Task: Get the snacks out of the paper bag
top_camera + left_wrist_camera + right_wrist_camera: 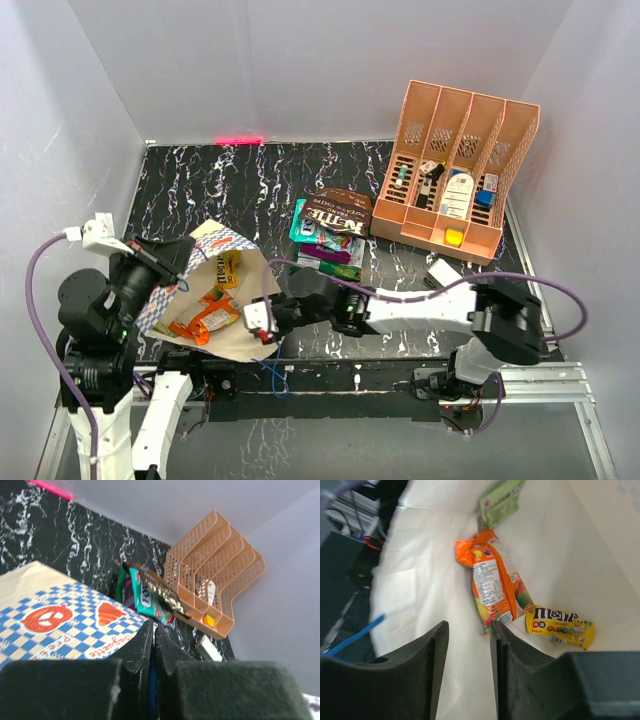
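White walls on 3 sides, black white-veined bench (pixel 200 180) under everything, red light strip (pixel 235 140) along its far edge. The paper bag (pixel 245 300) lies on its side at near left, mouth toward my R arm, cream inside showing.

My R end effector (pixel 468 640) sits right at the mouth's near edge, fingers apart, nothing btwn them. Looking past them into the bag, an orange packet (pixel 492 587) lies straight ahead just beyond the fingertips, untouched. A yellow M&M's packet (pixel 560 626) lies just to its right, and a green packet (pixel 501 502) sits deeper in at the far end.

My L end effector (pixel 153 630) has its fingers pressed together w/ a sliver of blue pinched low btwn them. In the top cam it's at the bag's upper-left edge, holding the checked wall up.

Only the top cam gives the whole layout. A brown bag (pixel 340 213), teal packet (pixel 305 225) and purple wrapper (pixel 322 252) are piled mid-bench, just left of the orange rack (pixel 455 150) and well apart from both end effectors. A small white box (pixel 445 272) lies near the rack's near corner. Inside the paper bag that cam picks up the orange and yellow packets and part of the green one.

L wrist cam sees the bag's blue-checked outside w/ red-orange logo, pile and rack beyond, but none of the inside. R wrist cam shows the green packet, the packets' print, and a blue cord (pixel 355 636) outside the mouth at left.
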Tool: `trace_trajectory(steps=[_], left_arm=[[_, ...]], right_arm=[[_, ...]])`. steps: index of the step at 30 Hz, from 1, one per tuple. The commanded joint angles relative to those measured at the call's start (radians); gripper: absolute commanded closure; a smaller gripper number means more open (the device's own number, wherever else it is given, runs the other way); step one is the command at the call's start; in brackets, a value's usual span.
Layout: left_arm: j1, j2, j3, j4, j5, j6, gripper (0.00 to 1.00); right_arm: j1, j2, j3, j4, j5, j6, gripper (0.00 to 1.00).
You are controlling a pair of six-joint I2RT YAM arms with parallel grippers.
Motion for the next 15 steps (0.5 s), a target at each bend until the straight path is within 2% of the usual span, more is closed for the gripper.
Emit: trace_trajectory(steps=[1, 5, 8, 12, 15], left_arm=[[-0.004, 0.117, -0.005, 0.25, 0.017, -0.037, 1.0], [-0.004, 0.253, 0.063, 0.392, 0.01, -0.007, 1.0], [-0.003, 0.346, 0.126, 0.482, 0.046, 0.059, 1.0], [-0.003, 0.424, 0.186, 0.562, 0.126, 0.101, 1.0], [-0.003, 0.426, 0.149, 0.621, 0.218, 0.07, 1.0]], right_arm=[[0.006, 0.121, 0.115, 0.127, 0.171, 0.049, 0.61], [0.005, 0.21, 0.169, 0.171, 0.257, 0.053, 0.61], [0.004, 0.289, 0.248, 0.135, 0.316, 0.054, 0.61], [0.008, 0.352, 0.321, 0.102, 0.278, 0.096, 0.61], [0.034, 0.373, 0.322, 0.133, 0.247, 0.128, 0.6]])
